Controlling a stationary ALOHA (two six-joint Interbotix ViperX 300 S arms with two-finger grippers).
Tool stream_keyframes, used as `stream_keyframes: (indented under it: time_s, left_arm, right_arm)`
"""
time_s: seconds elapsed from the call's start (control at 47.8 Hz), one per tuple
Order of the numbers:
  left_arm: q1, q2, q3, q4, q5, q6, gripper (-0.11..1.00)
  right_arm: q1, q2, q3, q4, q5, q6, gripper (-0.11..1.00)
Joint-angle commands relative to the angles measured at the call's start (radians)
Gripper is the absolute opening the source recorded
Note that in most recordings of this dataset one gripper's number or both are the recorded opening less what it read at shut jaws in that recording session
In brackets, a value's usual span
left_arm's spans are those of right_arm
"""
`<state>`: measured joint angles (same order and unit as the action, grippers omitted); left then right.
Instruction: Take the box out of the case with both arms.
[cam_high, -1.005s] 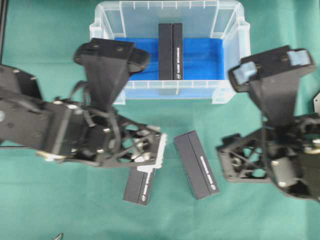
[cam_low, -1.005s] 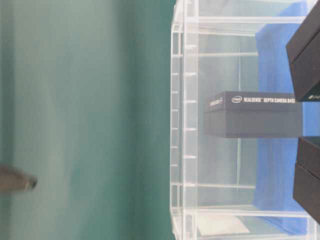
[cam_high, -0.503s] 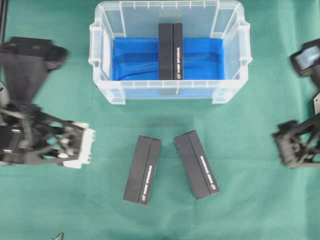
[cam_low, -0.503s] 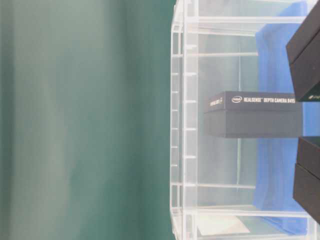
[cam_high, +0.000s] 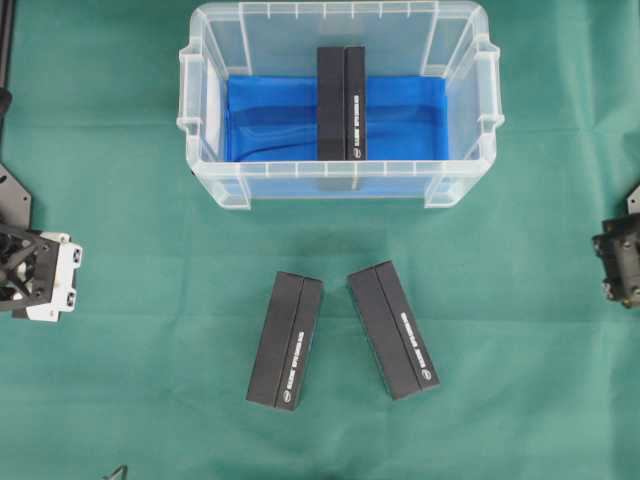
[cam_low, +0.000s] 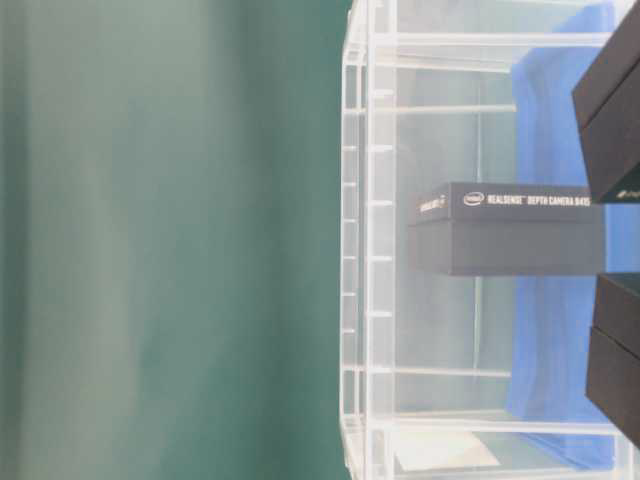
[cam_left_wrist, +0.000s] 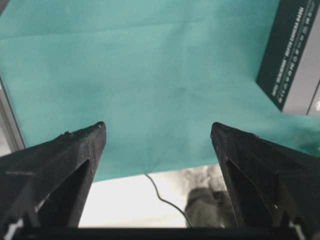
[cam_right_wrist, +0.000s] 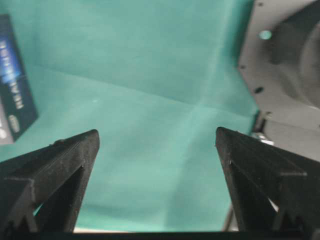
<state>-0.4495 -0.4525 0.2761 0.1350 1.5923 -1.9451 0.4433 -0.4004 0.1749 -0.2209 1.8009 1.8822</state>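
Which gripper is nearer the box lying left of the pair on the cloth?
Left. The left gripper sits at the overhead view's left edge, nearer that box; the right gripper is at the far right edge.

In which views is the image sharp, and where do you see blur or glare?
Overhead view: evenly lit and sharp; box lettering visible, mild glare on the case rim. Table-level view: turned sideways, case wall hazy, foreground boxes soft. Left wrist view: fingertips and nearby box slightly blurred. Right wrist view: box at the left edge blurred.

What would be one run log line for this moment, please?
left gripper: open, empty | right gripper: open, empty | clear plastic case: one black rectangular box inside | green cloth: two black boxes lying
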Motion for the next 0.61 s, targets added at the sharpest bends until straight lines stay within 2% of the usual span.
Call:
stream_keyframes:
  time_s: [0.0,0.586]
  left_arm:
    - [-0.005,-0.005,-0.009,0.005,0.002,-0.002,0.81]
    - [-0.005,-0.002,-0.011,0.005,0.002,-0.003,0.81]
  right_arm:
    - [0.003,-0.012,0.002,-0.003,-0.032,-0.002,0.91]
    - [0.003,-0.008,0.000,-0.003,-0.057,0.008,0.91]
